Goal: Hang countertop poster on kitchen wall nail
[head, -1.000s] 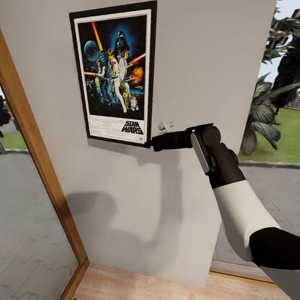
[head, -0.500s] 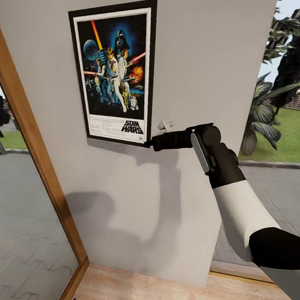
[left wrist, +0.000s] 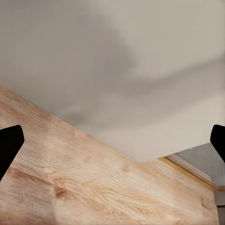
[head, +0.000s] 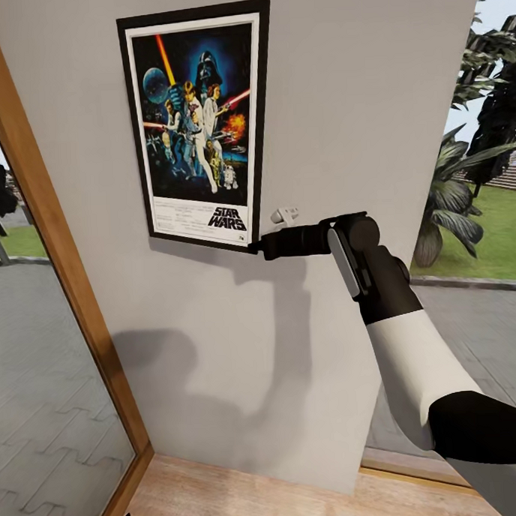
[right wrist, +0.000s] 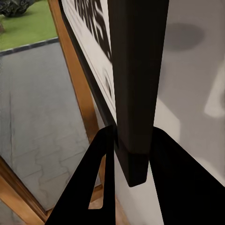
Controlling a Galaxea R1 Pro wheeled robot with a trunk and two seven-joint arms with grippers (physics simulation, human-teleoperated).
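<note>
The Star Wars poster (head: 196,125) stands upright and flat against the pale grey-white wall panel (head: 356,96), slightly tilted. My right gripper (head: 259,247) reaches in from the right and is shut on the poster's lower right corner. In the right wrist view the black frame edge (right wrist: 136,93) runs down between the two dark fingers (right wrist: 93,187). No nail head can be made out; the poster covers the wall behind it. My left gripper (left wrist: 112,143) hangs open low by the wall's foot, with nothing between its fingertips (left wrist: 9,145). The kitchen countertop is out of view.
A small white part of my right gripper shows just right of the poster's corner. A wood-framed glass wall (head: 54,222) stands at the left, another glass pane (head: 474,226) at the right. Light wood plank floor (head: 261,498) lies below.
The poster has crept slightly up and to the left on the wall. The right arm has hardly moved.
</note>
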